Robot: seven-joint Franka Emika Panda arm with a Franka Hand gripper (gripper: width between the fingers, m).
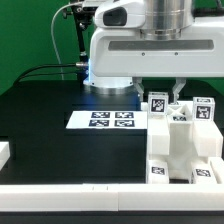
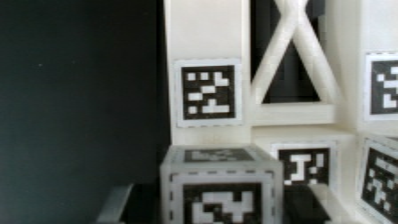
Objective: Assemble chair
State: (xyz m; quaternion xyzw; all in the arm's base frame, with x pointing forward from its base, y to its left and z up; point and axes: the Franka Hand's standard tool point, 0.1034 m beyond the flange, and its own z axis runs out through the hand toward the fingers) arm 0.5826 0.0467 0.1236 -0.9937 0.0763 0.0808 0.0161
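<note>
Green backdrop behind, black table (image 1: 40,125) under everything, a white ledge (image 1: 60,195) along the near edge. From my seat I count one arm (image 1: 135,35), one gripper (image 1: 164,97), one marker board (image 1: 112,120) and one chair (image 1: 183,140).

The chair is a chunky white cluster on the exterior view's right, standing on the table right behind the ledge. I count about six tags on it there; some are too small to be sure of. The marker board lies flat on the black just beside it, toward the exterior view's left, four tags in a two-by-two block.

The gripper hangs straight down over the chair's rear top, fingers around a tagged post. The wrist view is about half filled by chair: a tagged block (image 2: 221,182) up close, upright bars and a diagonal brace (image 2: 294,55) behind it. Dark finger pads (image 2: 121,203) flank the block; they are closed on it, so it is gripped.
</note>
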